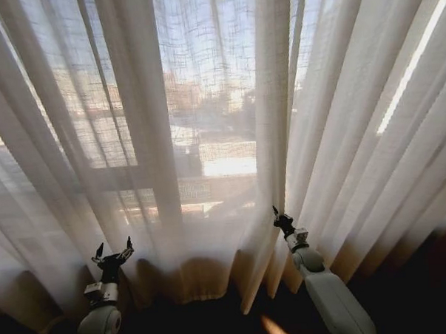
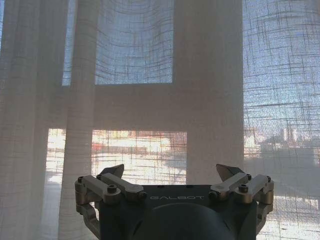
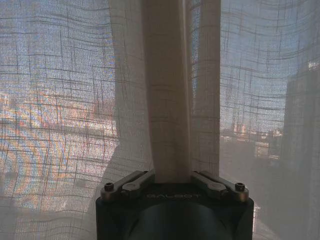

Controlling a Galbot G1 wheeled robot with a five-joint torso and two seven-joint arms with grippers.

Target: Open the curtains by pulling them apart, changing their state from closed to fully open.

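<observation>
Sheer white curtains (image 1: 205,101) hang pleated across the whole window, and their edges meet at a thick fold (image 1: 270,135) right of centre. My right gripper (image 1: 278,216) is raised at the foot of that fold. In the right wrist view the right gripper (image 3: 171,175) has the fold (image 3: 170,100) running down between its jaws, which are drawn in against it. My left gripper (image 1: 114,249) stands low on the left, open, just in front of the cloth with nothing between its fingers. The left wrist view has the left gripper (image 2: 171,172) spread wide before a broad pleat (image 2: 210,100).
A window frame (image 1: 134,171) and sunlit buildings glow through the fabric. The curtain hems end at a dark floor (image 1: 215,315). A bright slit (image 1: 411,63) opens between pleats at the upper right.
</observation>
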